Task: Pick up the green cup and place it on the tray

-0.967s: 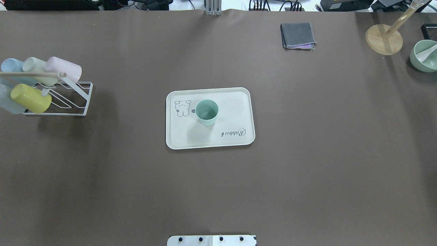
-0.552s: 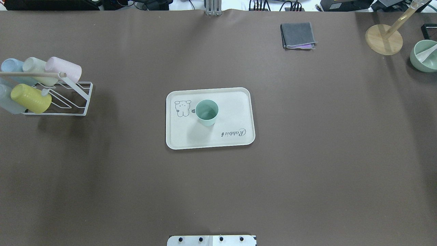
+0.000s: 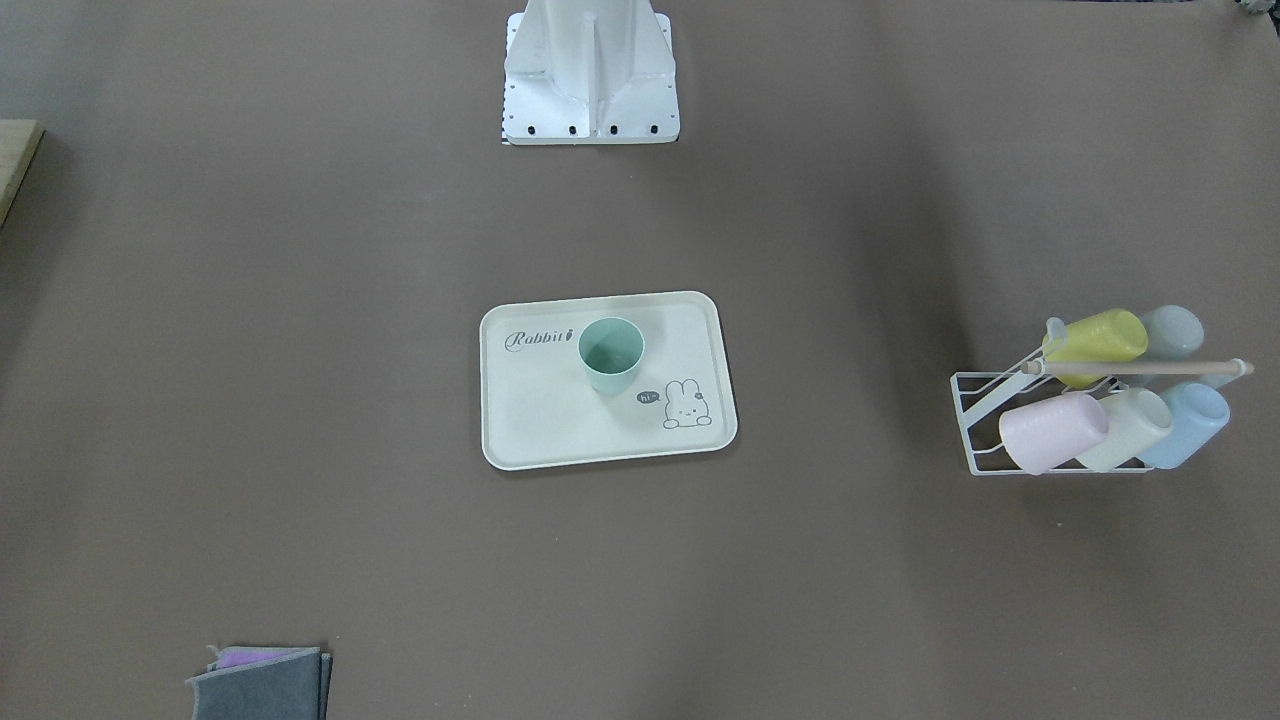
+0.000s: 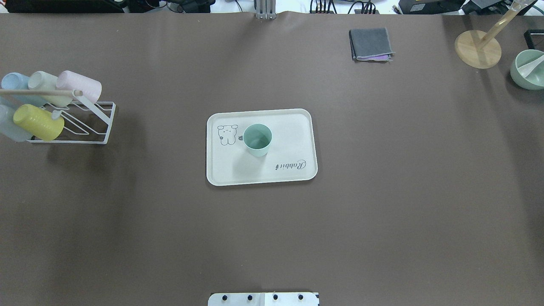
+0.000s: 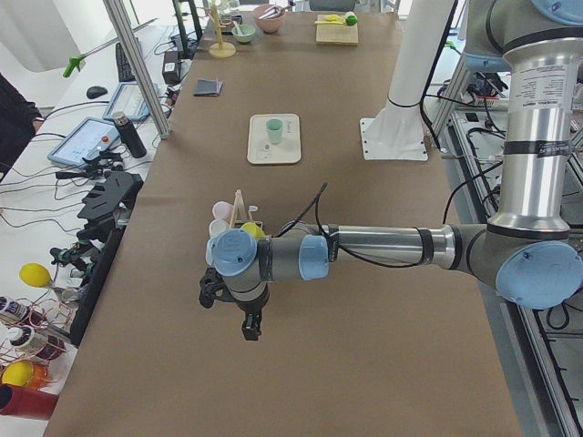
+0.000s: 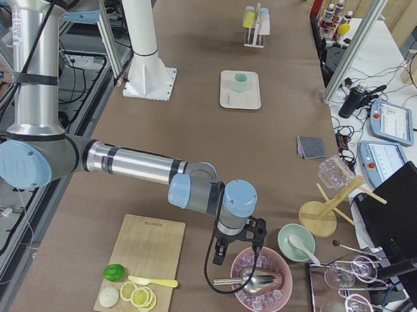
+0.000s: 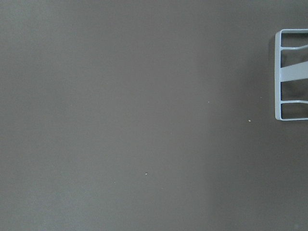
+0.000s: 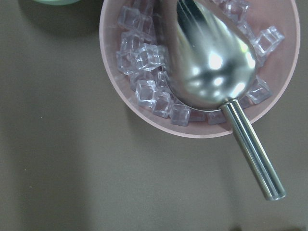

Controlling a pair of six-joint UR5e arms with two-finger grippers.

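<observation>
The green cup stands upright on the cream-white tray at mid-table, between the bunny drawing and the "Rabbit" script. It also shows in the front-facing view on the tray. No gripper is near it. My left gripper hangs over bare table beyond the cup rack, seen only in the exterior left view, so I cannot tell whether it is open or shut. My right gripper hangs beside the ice bowl at the table's other end, seen only in the exterior right view, and it is open.
A white wire rack with yellow, blue, cream and pink cups stands at the left. A folded grey cloth, a wooden stand and a green bowl sit at the back right. A pink bowl of ice holds a metal scoop.
</observation>
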